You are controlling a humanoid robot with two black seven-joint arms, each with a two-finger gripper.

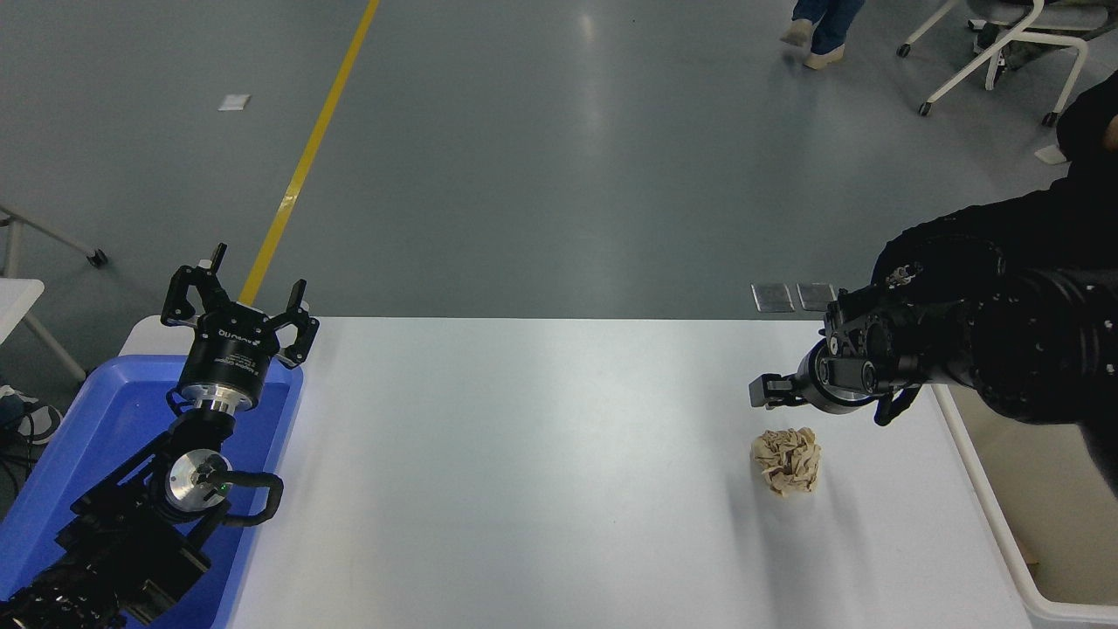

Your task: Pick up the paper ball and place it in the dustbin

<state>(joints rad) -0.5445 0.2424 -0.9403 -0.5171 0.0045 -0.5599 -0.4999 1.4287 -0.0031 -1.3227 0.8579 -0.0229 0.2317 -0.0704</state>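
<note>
The crumpled tan paper ball (787,460) lies on the white desk (524,454) just nearer the camera than the right claw (762,390); that claw is open.

My left gripper (238,301): matte black, forked fingers w/ small white tips, white lettering on round black body, too small to read. Silver collar ring below it. Silver disc w/ green light at wrist joint, black cable loop beside. My right gripper (765,390): black, stubby, on silver ring; fingers mostly hidden. Right arm bulky, black, ribbed housings, small screws, thin black cable loop underneath.
</note>
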